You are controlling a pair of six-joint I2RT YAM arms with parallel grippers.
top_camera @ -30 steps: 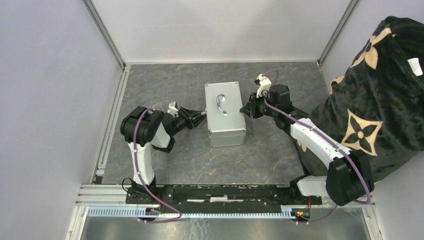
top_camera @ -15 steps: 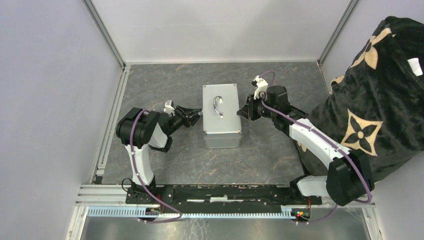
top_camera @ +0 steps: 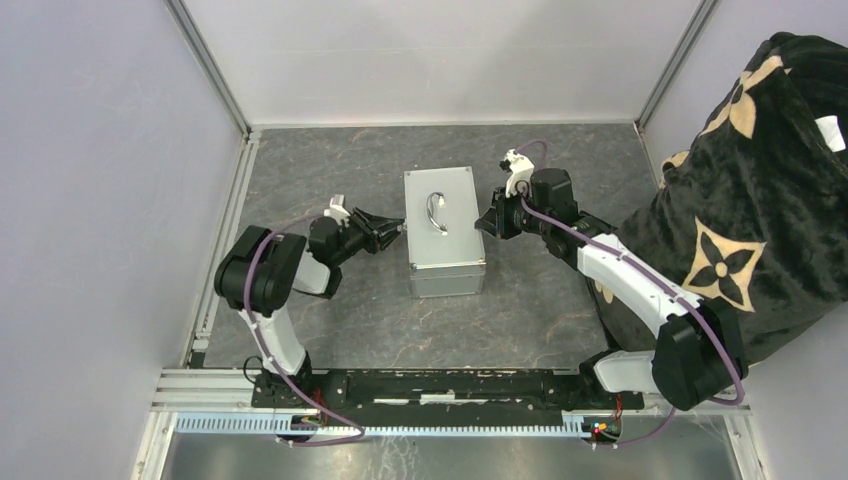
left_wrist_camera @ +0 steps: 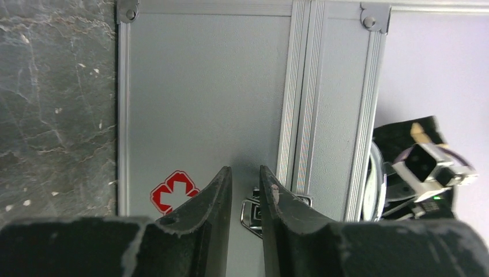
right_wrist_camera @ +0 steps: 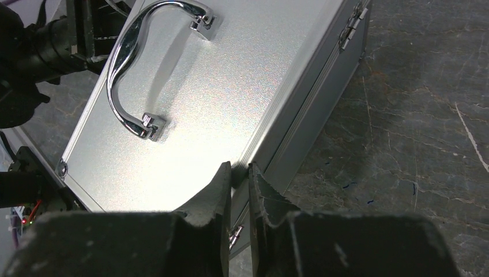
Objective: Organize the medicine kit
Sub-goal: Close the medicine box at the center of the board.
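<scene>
top view: the boxy silver-grey metal medicine kit (top_camera: pixel 447 250) stands shut near the middle of the dark grey, marble-veined desk (top_camera: pixel 330 170), its curved chrome handle (top_camera: pixel 437 212) lying on the lid. the left gripper (top_camera: pixel 400 232) points at the kit's left side, and the right gripper (top_camera: pixel 483 225) reaches its right side. a black plush fabric with tan flower shapes (top_camera: pixel 760 200) fills the right edge.

left wrist view: the left gripper (left_wrist_camera: pixel 245 170) has its black, rough-edged fingers held slightly apart, with nothing between them. they face the kit's (left_wrist_camera: pixel 202 104) smooth brushed wall with ribbed aluminium trim and riveted corners. a red cross emblem (left_wrist_camera: pixel 173 193) sits beside a small metal latch (left_wrist_camera: pixel 251 210).

right wrist view: the right gripper (right_wrist_camera: pixel 239 168) shows only a narrow slit between its serrated fingers, whose tips sit at the lid's ridged edge. i cannot tell whether they pinch it. the lid of the kit (right_wrist_camera: pixel 230 86) has a fine sparkling grain, and the handle (right_wrist_camera: pixel 132 86) is polished.
</scene>
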